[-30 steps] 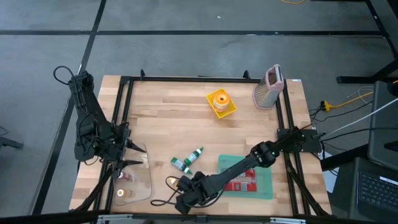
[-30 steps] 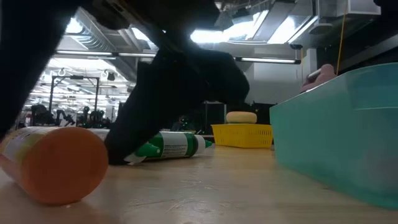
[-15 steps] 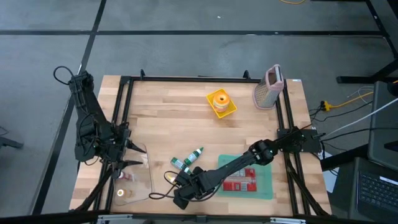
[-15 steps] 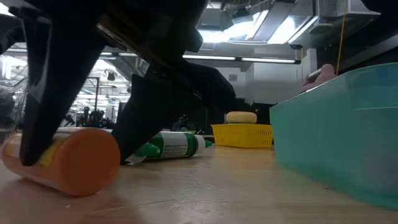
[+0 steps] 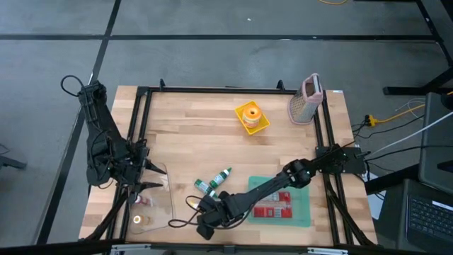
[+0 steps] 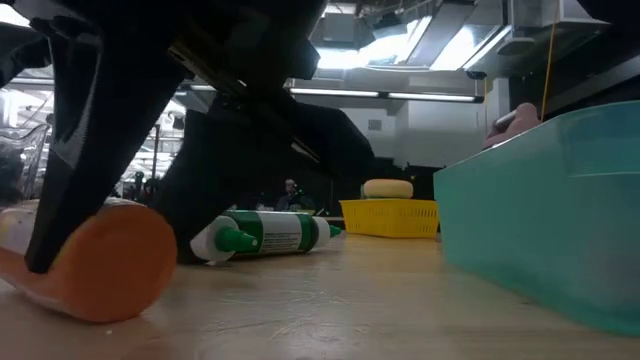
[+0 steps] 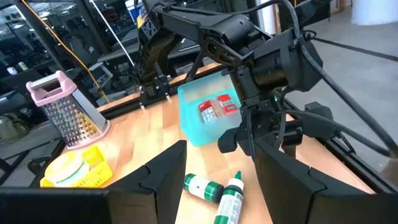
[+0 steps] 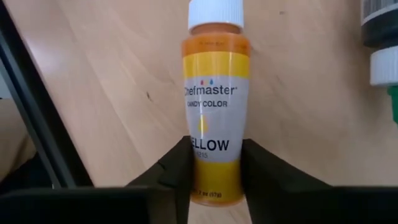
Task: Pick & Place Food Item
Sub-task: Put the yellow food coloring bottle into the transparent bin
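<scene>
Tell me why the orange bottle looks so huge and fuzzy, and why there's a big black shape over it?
In the low view the yellow bottle lies right by the camera, so it looms large and out of focus; the black shape is the right gripper against bright ceiling lights. The right wrist view shows its label sharply.

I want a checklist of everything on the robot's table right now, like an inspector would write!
Surface: wooden table, bare planks between things.
Job's things: yellow food-colouring bottle with white cap lying flat; teal bin holding red packets.
Clutter: two green bottles; yellow basket; pink-handled metal grater; clear plastic tray.
Grippers: right gripper has fingers on both sides of the yellow bottle, touching it; left gripper open, waiting by the tray.
Cables: black cable on the left arm; yellow cord on the floor.
Surroundings: grey floor, lit workshop behind.
</scene>
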Controlling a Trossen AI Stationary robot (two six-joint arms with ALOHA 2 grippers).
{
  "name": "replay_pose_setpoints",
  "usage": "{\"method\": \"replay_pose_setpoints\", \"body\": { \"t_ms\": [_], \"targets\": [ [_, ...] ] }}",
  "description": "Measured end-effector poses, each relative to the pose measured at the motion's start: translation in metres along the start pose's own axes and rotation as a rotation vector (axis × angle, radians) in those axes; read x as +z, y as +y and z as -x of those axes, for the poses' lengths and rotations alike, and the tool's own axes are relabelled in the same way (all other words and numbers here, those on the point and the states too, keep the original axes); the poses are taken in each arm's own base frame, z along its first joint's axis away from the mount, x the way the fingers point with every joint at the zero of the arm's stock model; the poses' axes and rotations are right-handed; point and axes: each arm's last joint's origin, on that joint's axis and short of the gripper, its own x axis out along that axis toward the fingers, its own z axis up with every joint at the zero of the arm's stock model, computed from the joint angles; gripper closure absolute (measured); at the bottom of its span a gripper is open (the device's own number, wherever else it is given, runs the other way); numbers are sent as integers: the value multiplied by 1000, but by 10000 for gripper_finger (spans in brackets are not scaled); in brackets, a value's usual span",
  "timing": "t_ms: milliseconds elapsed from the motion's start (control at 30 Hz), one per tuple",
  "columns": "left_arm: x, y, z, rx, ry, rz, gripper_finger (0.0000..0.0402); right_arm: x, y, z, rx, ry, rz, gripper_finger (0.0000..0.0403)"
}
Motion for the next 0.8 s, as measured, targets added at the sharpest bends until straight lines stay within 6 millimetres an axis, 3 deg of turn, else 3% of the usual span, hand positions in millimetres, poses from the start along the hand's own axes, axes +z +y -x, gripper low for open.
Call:
{"method": "replay_pose_setpoints", "body": {
  "t_ms": [267, 567, 700, 800],
  "targets": [
    [0, 0, 0, 0, 2, -29, 217, 8, 7, 10, 40, -116, 15, 307],
    [-3, -3, 1, -135, 29, -256, 217, 26, 25, 73, 162, -288, 66, 308],
    [7, 2, 2, -135, 85, -305, 217, 37, 28, 104, 219, -356, 86, 309],
    [18, 3, 1, -178, 111, -329, 217, 46, 27, 114, 245, -389, 94, 309]
  ]
}}
